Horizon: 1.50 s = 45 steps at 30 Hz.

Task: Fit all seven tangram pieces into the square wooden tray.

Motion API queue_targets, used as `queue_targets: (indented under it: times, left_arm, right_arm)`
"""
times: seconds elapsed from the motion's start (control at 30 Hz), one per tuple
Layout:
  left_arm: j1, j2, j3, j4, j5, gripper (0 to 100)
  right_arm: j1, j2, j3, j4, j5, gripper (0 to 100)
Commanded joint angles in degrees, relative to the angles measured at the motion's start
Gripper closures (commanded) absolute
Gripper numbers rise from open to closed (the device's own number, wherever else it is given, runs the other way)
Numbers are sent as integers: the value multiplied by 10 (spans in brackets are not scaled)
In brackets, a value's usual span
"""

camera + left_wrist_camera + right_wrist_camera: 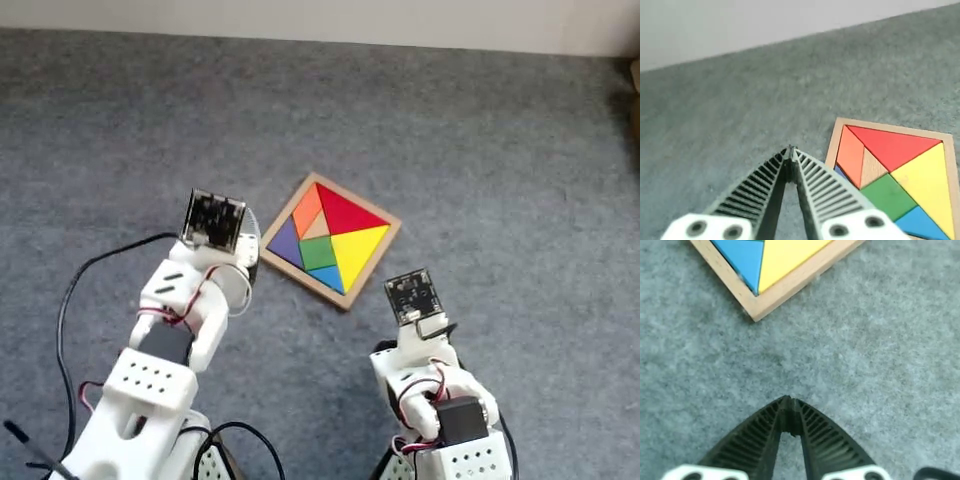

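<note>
The square wooden tray (302, 281) lies on the carpet with its corners pointing outward. Flush inside it sit a red triangle (345, 212), a yellow triangle (355, 250), an orange piece (307, 208), a purple piece (285, 242), a green square (318, 252), a blue triangle (328, 277) and a tan triangle (318, 228). My left gripper (790, 150) hovers shut and empty just off the tray's rim (832, 141) on its orange side. Short of the corner (756, 315) by the blue triangle (742, 255), my right gripper (790, 401) is shut on nothing.
Grey carpet (480, 130) spreads all around the tray, with a pale wall strip (300, 15) at the far edge. Black cables (70, 300) loop beside the left arm's base. A dark object (634, 90) shows at the far right edge.
</note>
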Motion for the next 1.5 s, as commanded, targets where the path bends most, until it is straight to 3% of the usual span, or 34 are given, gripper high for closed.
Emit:
queue_targets:
  times: [0.0,0.3,0.83,1.17,1.47]
  left_arm:
    - [-9,-40,22,-49,-33,994]
    - [-4,-108,80,-91,-63,994]
    - [-7,-262,188,-77,-64,994]
    - [-24,-336,187,201,-64,993]
    - [-24,-342,187,514,-64,994]
  right_arm:
    - [-60,-10,87,3,-2,993]
    - [-211,-9,87,3,-2,993]
    - [-278,-11,86,3,-2,993]
    - [-284,-11,86,3,-2,993]
    - [-283,-7,86,1,-2,993]
